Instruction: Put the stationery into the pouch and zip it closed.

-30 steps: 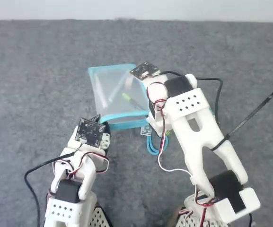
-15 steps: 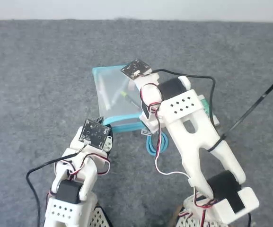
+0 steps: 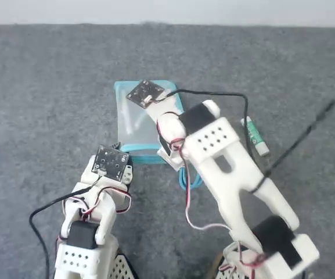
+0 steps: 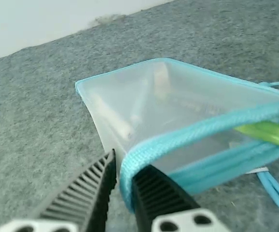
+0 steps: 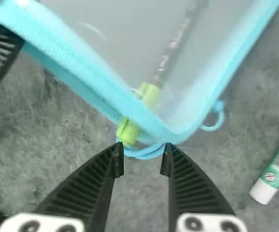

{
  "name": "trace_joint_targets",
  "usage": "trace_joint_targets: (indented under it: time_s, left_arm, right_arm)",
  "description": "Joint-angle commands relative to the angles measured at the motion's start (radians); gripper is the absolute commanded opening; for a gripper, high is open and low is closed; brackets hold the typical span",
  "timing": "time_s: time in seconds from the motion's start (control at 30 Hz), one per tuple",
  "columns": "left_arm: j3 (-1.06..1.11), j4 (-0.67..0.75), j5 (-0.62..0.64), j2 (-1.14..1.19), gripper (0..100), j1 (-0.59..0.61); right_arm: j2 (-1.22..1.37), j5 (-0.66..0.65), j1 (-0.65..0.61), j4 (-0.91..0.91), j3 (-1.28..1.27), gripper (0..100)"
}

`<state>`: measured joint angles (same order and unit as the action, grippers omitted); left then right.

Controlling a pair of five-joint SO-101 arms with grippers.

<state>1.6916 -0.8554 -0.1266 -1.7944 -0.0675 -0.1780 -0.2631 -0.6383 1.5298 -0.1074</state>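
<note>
Pouch (image 3: 131,119) on the grey table (image 3: 51,87), zip mouth toward the arm bases, long axis running away from them. Left arm (image 3: 92,221) low, stretched forward; left gripper (image 4: 122,169) with fingers clamped on the blue zip edge at the near corner. Right arm (image 3: 231,174) arched over; right gripper (image 5: 141,152) pointing down, fingers a little apart, blue edge between the tips, beside a green pen (image 5: 146,92). Glue stick (image 3: 254,136) well apart.
</note>
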Motion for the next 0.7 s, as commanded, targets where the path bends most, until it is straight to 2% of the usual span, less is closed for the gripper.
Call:
trace_joint_targets:
  time_s: [0.0, 0.27, 0.43, 0.67]
  left_arm:
    - [-0.042, 0.041, -0.003, -0.025, 1, 0.015]
    - [-0.050, 0.044, 0.046, -0.025, 1, 0.055]
    - [-0.045, 0.040, 0.046, -0.025, 1, 0.034]
    - [-0.045, 0.040, 0.046, -0.025, 1, 0.035]
  right_arm:
    - [-0.194, -0.012, -0.005, -0.015, 0.021, 11.2]
    - [-0.539, -0.094, -0.004, -0.160, -0.310, 11.3]
    - [-0.518, -0.118, -0.004, -0.278, -0.488, 11.2]
    - [-0.394, -0.112, -0.008, -0.410, -0.548, 11.1]
